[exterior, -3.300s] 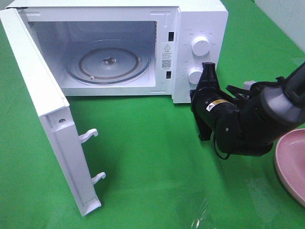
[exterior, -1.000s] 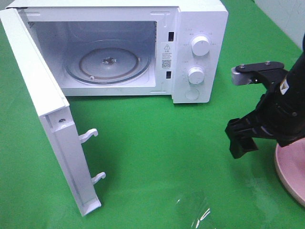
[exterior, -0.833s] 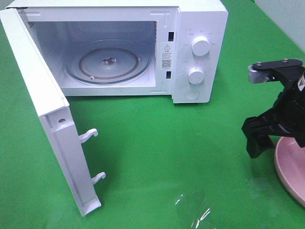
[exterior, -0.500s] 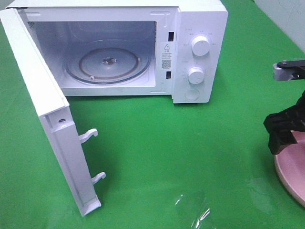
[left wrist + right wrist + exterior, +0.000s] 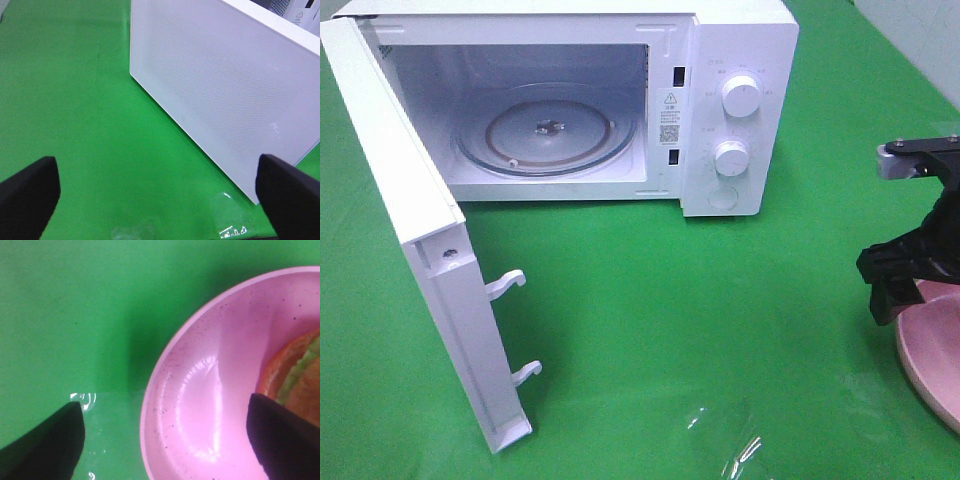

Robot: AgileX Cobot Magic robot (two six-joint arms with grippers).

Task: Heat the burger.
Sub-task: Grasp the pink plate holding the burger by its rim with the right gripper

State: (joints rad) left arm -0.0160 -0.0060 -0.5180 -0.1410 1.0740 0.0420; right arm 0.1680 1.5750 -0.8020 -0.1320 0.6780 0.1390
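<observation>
The burger [image 5: 296,374] lies on a pink plate [image 5: 200,390]; only its edge shows in the right wrist view, with orange-brown bun and green lettuce. My right gripper [image 5: 162,442] is open and hangs over the plate's rim. One of its fingers [image 5: 47,440] is over the green cloth, and the other one is above the plate beside the burger. In the exterior view the right gripper [image 5: 892,282] hangs at the plate's [image 5: 928,365] left edge, and the burger is out of frame. My left gripper [image 5: 159,200] is open over bare cloth.
The white microwave [image 5: 740,110] stands at the back with its door [image 5: 430,260] swung wide open to the left. A glass turntable [image 5: 548,130] lies inside. The left wrist view shows the door's outer face [image 5: 220,85]. Green cloth [image 5: 700,300] covers the table.
My right gripper has moved right from in front of the microwave's control panel to the pink plate's edge. Microwave and door have not moved.
</observation>
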